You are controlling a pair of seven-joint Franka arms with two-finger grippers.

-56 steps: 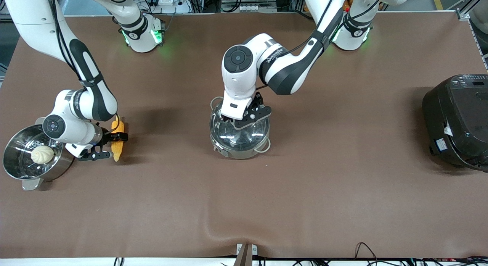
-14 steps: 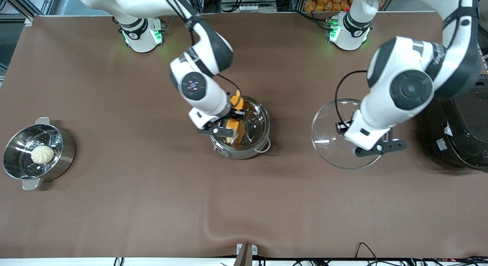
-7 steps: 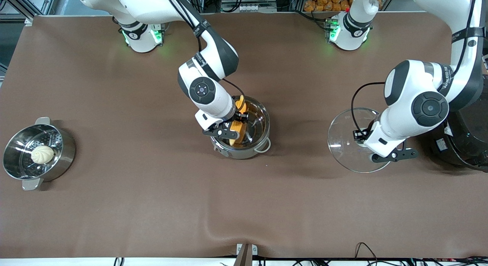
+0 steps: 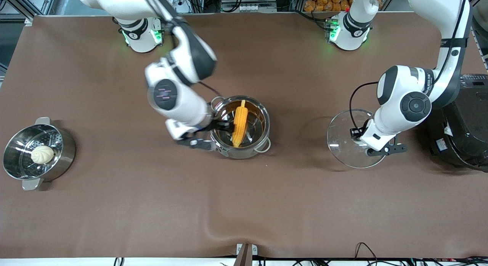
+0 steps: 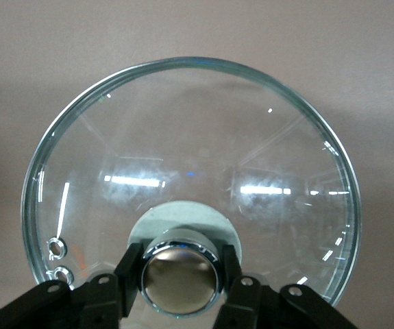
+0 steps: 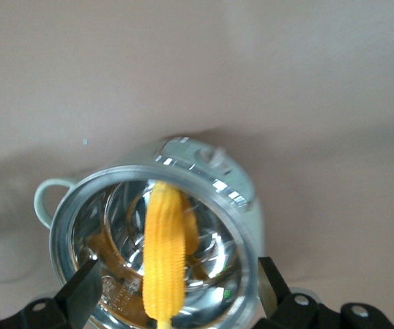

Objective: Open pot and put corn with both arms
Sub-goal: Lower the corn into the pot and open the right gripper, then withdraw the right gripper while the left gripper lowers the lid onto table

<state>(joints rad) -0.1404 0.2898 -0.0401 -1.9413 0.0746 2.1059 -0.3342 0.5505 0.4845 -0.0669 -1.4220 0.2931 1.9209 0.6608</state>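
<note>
The corn [image 6: 166, 257] lies inside the open pot [image 6: 241, 205]. The right gripper [image 6: 173, 291] hovers above, fingers [image 6: 80, 291] spread apart, empty.

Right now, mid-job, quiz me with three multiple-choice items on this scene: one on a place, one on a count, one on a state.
1. Where is the corn?
A. In the pot
B. In the steamer
C. On the table

2. How many buns are in view?
A. None
B. One
C. Three

3. What is the left gripper doing?
A. Open over the pot
B. Shut on the corn
C. Shut on the lid's knob

Answers:
1. A: the corn lies inside the pot, with the right gripper open beside it.
2. B: a single bun sits in the steamer.
3. C: the left gripper clamps the knob of the lid, away from the pot.
</note>
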